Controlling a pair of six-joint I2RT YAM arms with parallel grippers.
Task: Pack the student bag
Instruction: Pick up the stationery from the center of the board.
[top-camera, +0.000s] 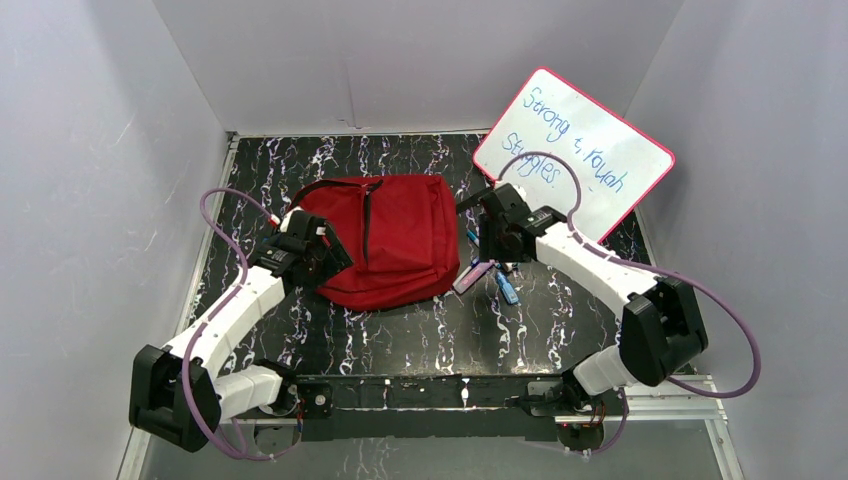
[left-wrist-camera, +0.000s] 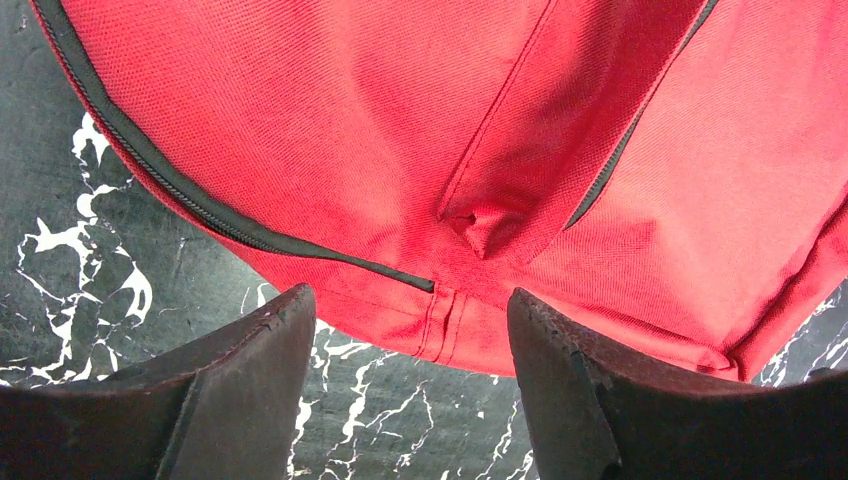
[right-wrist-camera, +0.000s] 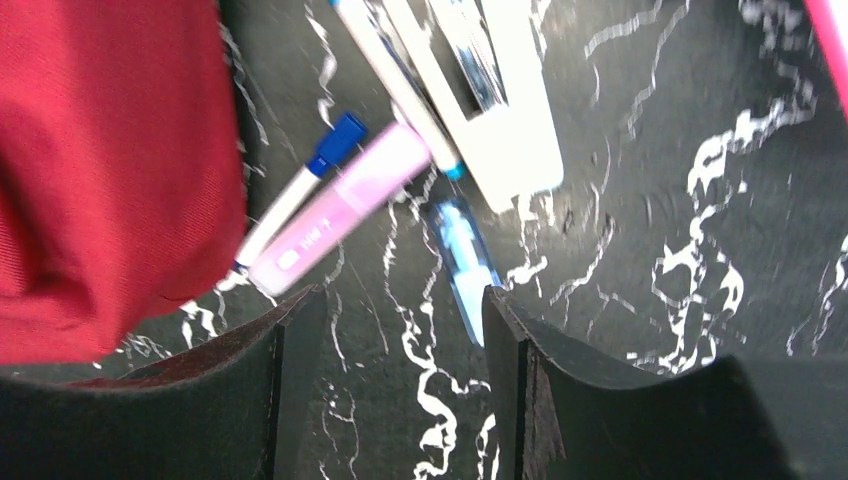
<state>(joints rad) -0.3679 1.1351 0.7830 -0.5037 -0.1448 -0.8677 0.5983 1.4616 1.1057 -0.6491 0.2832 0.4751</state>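
Here the soft red fabric student bag (top-camera: 385, 240) lies flat in the middle of the black white-veined counter (top-camera: 400, 330), its black straps toward the far wall. The left pincer (left-wrist-camera: 410, 300) sits low at the bag's left edge with its jaws spread wide and nothing between them. The red cloth and a dark zipper line (left-wrist-camera: 200, 205) lie just beyond the fingertips (left-wrist-camera: 290, 310).

The right pincer (right-wrist-camera: 400, 300) hangs at the bag's right side, jaws likewise wide and holding nothing, above a small cluster of writing things on the counter. These are a pink highlighter (right-wrist-camera: 335, 205) lying against a white marker with a blue cap (right-wrist-camera: 290, 200), a pale blue pen (right-wrist-camera: 465, 260), and a flat white piece (right-wrist-camera: 500, 110), perhaps a case, too blurred to name. A pink-framed whiteboard with blue handwriting (top-camera: 575, 150) leans at the far right.
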